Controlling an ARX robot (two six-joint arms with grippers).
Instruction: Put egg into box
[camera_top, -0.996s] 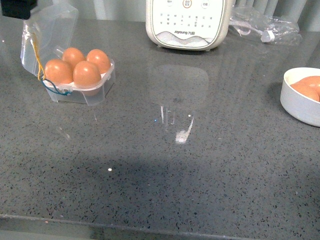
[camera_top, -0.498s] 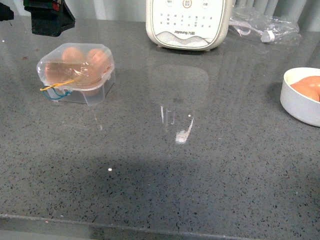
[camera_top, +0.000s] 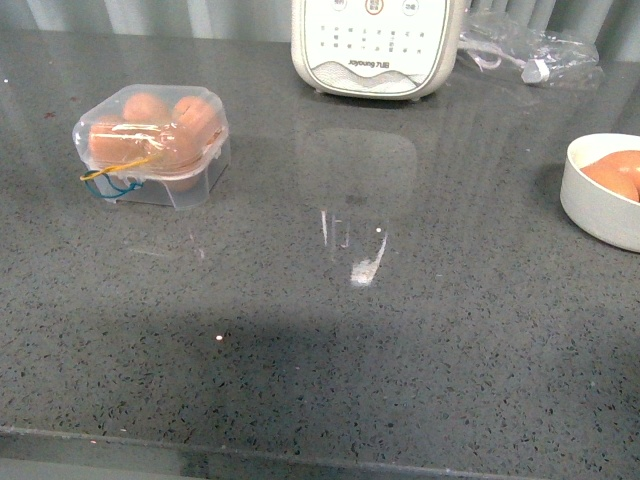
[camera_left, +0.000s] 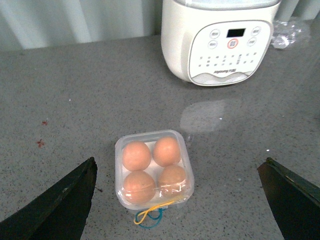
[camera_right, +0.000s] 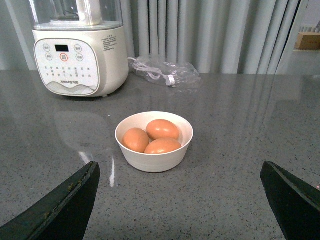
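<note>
Fingers: absent from front view. There the box sits on the table, lid now down over four eggs; earlier it stood open with my left arm above it, since withdrawn. Loading looks complete.
Left wrist: my left fingers spread wide, empty, high above box.
Right wrist: right fingers apart, empty; bowl holds three eggs.

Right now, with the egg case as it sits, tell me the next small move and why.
Probably none for loading: pull the left arm back and stop. The box already holds four eggs, one in each cell, and its clear lid is down over them. The left jaws stand wide open above it, holding nothing. Three more eggs sit in the white bowl, but no cell is free.
</note>
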